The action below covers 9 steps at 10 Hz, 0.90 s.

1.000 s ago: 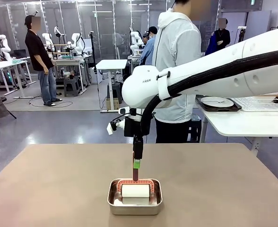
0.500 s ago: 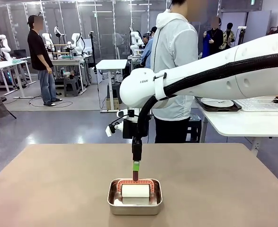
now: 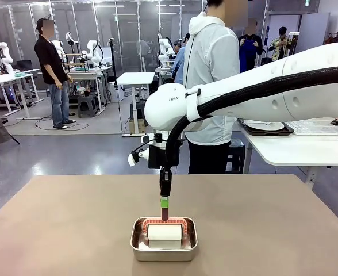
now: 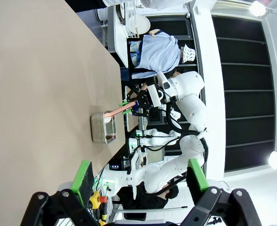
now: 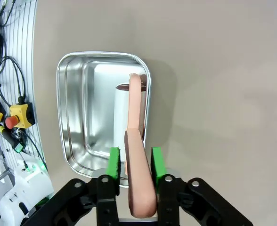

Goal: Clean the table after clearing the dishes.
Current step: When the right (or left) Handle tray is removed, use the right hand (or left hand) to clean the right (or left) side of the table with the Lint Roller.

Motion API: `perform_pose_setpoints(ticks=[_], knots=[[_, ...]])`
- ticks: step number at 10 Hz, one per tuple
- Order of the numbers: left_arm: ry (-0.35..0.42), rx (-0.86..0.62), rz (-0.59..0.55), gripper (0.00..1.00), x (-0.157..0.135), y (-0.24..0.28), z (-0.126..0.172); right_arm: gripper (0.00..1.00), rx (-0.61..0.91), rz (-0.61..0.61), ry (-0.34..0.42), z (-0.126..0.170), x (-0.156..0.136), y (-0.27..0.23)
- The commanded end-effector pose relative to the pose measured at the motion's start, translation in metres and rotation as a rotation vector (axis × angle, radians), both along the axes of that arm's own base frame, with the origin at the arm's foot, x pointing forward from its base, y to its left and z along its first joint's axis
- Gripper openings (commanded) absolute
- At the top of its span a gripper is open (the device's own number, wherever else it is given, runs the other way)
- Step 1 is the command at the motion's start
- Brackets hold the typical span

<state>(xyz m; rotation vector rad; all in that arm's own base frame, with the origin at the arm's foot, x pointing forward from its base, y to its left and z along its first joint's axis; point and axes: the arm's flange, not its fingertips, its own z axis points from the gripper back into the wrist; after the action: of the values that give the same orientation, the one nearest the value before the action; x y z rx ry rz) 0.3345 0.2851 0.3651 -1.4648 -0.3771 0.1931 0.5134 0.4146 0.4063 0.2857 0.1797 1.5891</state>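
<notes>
My right gripper (image 3: 164,202) hangs over the near middle of the brown table (image 3: 71,224), shut on the salmon handle (image 5: 139,188) of a cleaning roller. The roller's white roll (image 3: 164,232) lies in a small steel pan (image 3: 140,250), and its handle rises straight up into the green pads (image 5: 114,162). A white plate on a dark tray (image 3: 265,125), one of the dishes, sits on the white side table at the right. My left gripper (image 4: 139,175) is open with nothing between its fingers, off to the table's side.
A person in a light hoodie (image 3: 212,86) stands at the far edge, facing right. The white side table (image 3: 301,149) also carries a wire rack (image 3: 318,125). The brown top around the pan is bare.
The right arm has edged slightly down. The roller's roll stays in the pan.
</notes>
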Motion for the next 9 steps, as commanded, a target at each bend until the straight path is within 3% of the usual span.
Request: perform_pose_setpoints(ticks=[1,6,7,8,9], knots=[[0.004,0.007,-0.004,1.0,-0.006,-0.001,0.002,0.0,-0.02,0.012,-0.007,0.006,0.0,0.003],[0.004,0.007,-0.004,1.0,-0.006,-0.001,0.002,0.0,-0.036,-0.027,0.005,0.025,-0.007,0.003],[0.004,0.007,-0.004,1.0,-0.006,-0.001,0.002,0.0,-0.058,-0.105,0.019,0.05,-0.022,0.002],[0.004,0.007,-0.004,1.0,-0.006,-0.001,0.002,0.0,-0.091,-0.166,-0.056,0.08,-0.039,-0.003],[0.004,0.007,-0.004,1.0,-0.006,-0.001,0.002,0.0,-0.092,-0.314,-0.113,0.107,-0.052,-0.015]])
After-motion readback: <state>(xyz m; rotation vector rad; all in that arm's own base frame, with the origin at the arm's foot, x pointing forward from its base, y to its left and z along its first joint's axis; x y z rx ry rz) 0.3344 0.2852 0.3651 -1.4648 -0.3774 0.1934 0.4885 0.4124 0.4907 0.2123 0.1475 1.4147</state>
